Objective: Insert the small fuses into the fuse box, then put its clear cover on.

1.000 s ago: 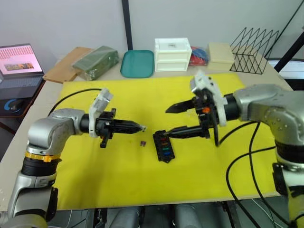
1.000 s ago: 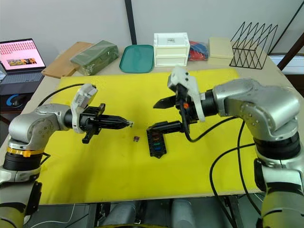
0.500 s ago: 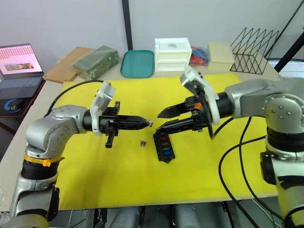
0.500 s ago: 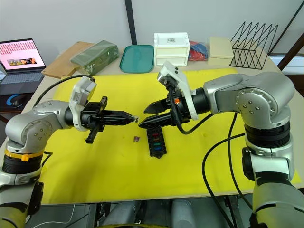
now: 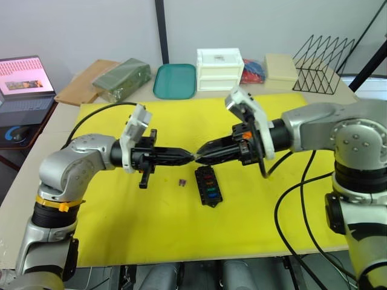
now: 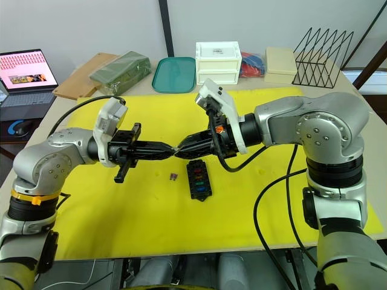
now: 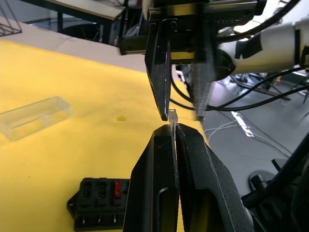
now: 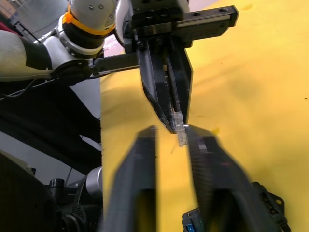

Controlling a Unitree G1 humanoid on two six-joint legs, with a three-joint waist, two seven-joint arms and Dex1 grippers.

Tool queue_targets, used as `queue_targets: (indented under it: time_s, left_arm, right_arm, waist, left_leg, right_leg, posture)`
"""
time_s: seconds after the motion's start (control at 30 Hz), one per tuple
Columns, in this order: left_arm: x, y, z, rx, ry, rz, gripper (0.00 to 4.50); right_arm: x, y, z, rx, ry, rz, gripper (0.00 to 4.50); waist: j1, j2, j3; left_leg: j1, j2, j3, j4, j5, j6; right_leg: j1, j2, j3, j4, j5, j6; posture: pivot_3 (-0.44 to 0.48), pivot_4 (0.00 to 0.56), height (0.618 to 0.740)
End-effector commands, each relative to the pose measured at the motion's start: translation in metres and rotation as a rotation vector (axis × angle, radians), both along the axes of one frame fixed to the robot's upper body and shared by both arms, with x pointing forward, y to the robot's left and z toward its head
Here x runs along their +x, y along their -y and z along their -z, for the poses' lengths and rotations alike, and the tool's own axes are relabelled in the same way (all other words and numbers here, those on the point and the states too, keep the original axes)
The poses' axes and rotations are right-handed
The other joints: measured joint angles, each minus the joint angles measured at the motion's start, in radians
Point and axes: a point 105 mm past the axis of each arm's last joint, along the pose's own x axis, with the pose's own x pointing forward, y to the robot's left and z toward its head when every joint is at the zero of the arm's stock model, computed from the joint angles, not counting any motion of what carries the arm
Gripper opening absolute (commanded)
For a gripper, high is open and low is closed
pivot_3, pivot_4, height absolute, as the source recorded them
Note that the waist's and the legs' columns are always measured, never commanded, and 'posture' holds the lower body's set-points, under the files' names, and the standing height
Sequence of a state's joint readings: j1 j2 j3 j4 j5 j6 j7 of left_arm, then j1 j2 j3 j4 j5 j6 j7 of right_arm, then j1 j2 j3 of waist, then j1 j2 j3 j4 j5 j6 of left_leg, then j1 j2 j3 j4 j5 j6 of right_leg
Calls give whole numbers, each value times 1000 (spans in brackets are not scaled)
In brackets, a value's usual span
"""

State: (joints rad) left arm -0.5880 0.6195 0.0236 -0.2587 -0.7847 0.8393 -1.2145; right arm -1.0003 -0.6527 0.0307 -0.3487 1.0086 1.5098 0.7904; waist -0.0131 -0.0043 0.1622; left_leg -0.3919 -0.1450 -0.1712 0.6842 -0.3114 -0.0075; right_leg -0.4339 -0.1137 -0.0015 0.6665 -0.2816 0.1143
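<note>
Above the yellow mat on the table, the two claws meet tip to tip in mid-air. The left claw is pinched closed on a tiny clear fuse, which sticks out just past its fingertips. The right claw points back at it with its fingers parted a little on either side of that fuse; whether they touch it cannot be told. The fuse box lies flat on the mat just below and slightly to the right of the meeting tips, with red, green and blue fuses seated in its slots. One small loose fuse rests on the mat just left of the box. The clear cover lies on the mat, apart from the fuse box. At the far edge of the table stand a white drawer box, a teal tray and a black wire rack; a laptop sits off to the left.
</note>
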Motion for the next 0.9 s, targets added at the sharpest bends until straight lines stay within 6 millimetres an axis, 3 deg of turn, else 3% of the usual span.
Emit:
queue_targets:
  time_s: [0.03, 0.77, 0.87, 0.9]
  left_arm:
    - [-3, 1, -9, -9, 46, 9, 0]
    - [-2, 1, -9, -12, 49, -2, 0]
    - [-2, 1, -9, -13, 49, -1, 0]
    - [-2, 2, -9, -14, 48, -1, 0]
  right_arm:
    - [-5, -2, -10, 21, 45, -28, 592]
    - [-4, 0, -7, 3, 67, -28, 592]
    - [-4, -1, -7, 3, 70, -30, 30]
    - [-4, -1, -7, 2, 72, -31, 30]
  waist:
    - [0, 0, 0]
    - [0, 0, 0]
    - [0, 0, 0]
    - [0, 0, 0]
  left_leg:
    - [0, 0, 0, 0, 0, 0]
    - [0, 0, 0, 0, 0, 0]
    - [0, 0, 0, 0, 0, 0]
    - [0, 0, 0, 0, 0, 0]
  right_leg:
    - [0, 0, 0, 0, 0, 0]
    - [0, 0, 0, 0, 0, 0]
    - [0, 0, 0, 0, 0, 0]
    - [0, 0, 0, 0, 0, 0]
  posture:
    - [0, 150, 740]
    - [0, 150, 740]
    - [0, 150, 740]
    - [0, 150, 740]
